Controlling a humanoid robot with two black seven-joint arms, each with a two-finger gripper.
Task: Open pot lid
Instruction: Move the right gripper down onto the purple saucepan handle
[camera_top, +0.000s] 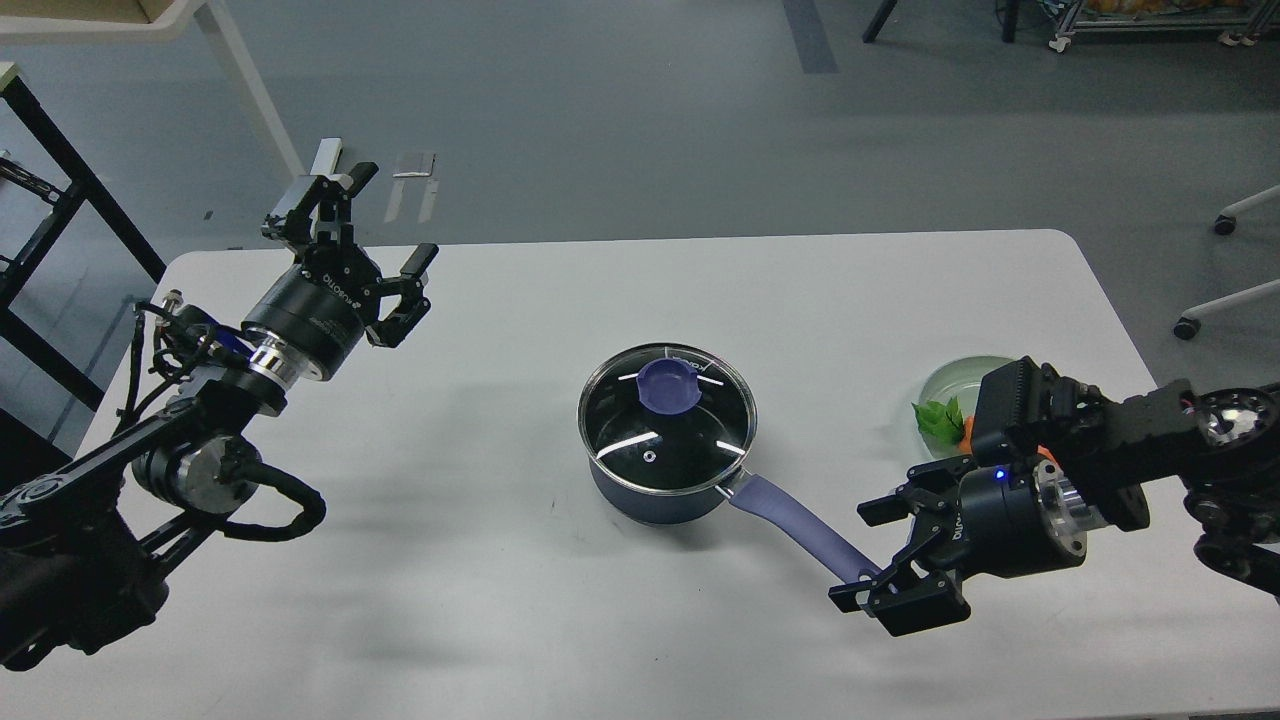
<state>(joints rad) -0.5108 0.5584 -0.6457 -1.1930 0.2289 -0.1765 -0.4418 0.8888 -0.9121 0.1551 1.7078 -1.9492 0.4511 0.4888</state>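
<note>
Table: big white table (520, 620) fills the view, and the action sits dead centre.
Left arm: comes in from eight o'clock, wrist cocked up, reaching toward ten o'clock of the pot. It hangs well apart from everything on the table.
Right arm: sweeps in from three o'clock, laid low over the tabletop, pointing toward nine o'clock at the handle's tip.
Pot: the pot (655, 497) stands at the middle of the table, its purple handle (790, 525) running out toward four o'clock.
Lid: the lid (667, 420) sits square on the pot, knob (668, 385) up, steel rim seated all round.
Plate: pale green plate (950, 378) at three o'clock of the pot, with leafy greens (938, 418) and something orange, partly hidden by the right arm.
Left gripper: left gripper (385, 235) spread wide, holding nothing.
Right gripper: right gripper (868, 550) also spread, its jaws bracketing the handle's end. Whether a finger touches it, I cannot tell.
Progress: nothing done yet by my reading. The lid is on and the knob untouched.
What's left: likely steady the handle, bring a gripper to the knob, lift the lid clear.
</note>
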